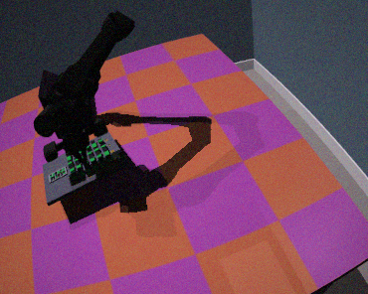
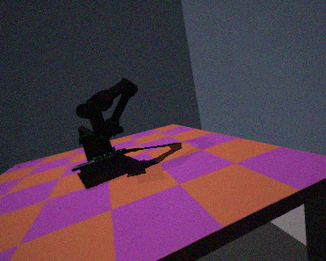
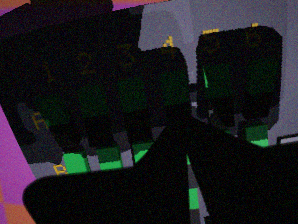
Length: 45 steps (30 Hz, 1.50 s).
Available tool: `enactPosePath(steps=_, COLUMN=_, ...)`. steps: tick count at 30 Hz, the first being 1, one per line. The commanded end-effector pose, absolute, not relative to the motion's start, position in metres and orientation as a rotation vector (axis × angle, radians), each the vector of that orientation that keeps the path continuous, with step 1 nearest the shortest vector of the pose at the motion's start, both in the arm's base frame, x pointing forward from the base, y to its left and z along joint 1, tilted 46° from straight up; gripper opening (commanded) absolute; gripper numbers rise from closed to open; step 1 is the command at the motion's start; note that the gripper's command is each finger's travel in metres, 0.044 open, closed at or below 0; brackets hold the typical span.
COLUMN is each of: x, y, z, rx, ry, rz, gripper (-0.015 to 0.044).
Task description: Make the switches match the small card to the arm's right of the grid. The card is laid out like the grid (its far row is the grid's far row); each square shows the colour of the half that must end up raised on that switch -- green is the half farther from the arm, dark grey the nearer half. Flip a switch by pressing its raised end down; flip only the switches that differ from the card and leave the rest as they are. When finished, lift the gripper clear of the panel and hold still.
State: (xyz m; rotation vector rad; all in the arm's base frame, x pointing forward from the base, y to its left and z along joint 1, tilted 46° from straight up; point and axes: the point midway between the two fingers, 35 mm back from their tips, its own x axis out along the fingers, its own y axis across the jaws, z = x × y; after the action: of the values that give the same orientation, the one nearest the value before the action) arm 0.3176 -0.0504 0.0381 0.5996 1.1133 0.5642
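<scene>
The grey switch panel (image 1: 55,191) (image 3: 165,20) lies on the table under the arm. Its grid of rocker switches (image 1: 96,150) (image 3: 107,155) shows green and dark halves, with yellow column numbers along the far row in the wrist view. The small card (image 1: 58,173) sits on the panel beside the grid. My gripper (image 1: 81,170) (image 3: 180,124) is shut and empty. Its tip is down on the grid at column 4, about where the far row meets the second row. It hides the switches beneath it. In the exterior view the arm and panel (image 2: 99,160) are a dark shape.
The table top is an orange and purple checkerboard (image 1: 227,199). A pale skirting runs along the foot of the wall beyond its right side. The arm's base stands behind the panel, and its long shadow (image 1: 187,144) lies to the right.
</scene>
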Motion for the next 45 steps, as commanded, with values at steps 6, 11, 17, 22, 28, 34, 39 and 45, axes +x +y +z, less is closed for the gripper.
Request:
enactPosePath(steps=6, x=0.318, y=-0.049, z=0.038, rx=0.606, ry=1.112, rz=0.564, gripper=0.0000)
enactPosePath(steps=11, x=0.318, y=-0.049, z=0.037, rx=0.606, ry=1.112, rz=0.564, gripper=0.0000)
enactPosePath(steps=17, x=0.319, y=-0.048, z=0.037, rx=0.606, ry=1.112, rz=0.564, gripper=0.0000)
enactPosePath(steps=22, x=0.319, y=-0.048, z=0.036, rx=0.606, ry=1.112, rz=0.564, gripper=0.0000)
enactPosePath(steps=28, x=0.319, y=-0.047, z=0.036, rx=0.606, ry=1.112, rz=0.564, gripper=0.0000)
enactPosePath(steps=34, x=0.319, y=-0.047, z=0.035, rx=0.606, ry=1.111, rz=0.564, gripper=0.0000)
enactPosePath(steps=39, x=0.304, y=-0.085, z=0.070, rx=0.597, ry=1.136, rz=0.567, gripper=0.0000)
enactPosePath(steps=45, x=0.301, y=-0.093, z=0.076, rx=0.599, ry=1.139, rz=0.572, gripper=0.0000)
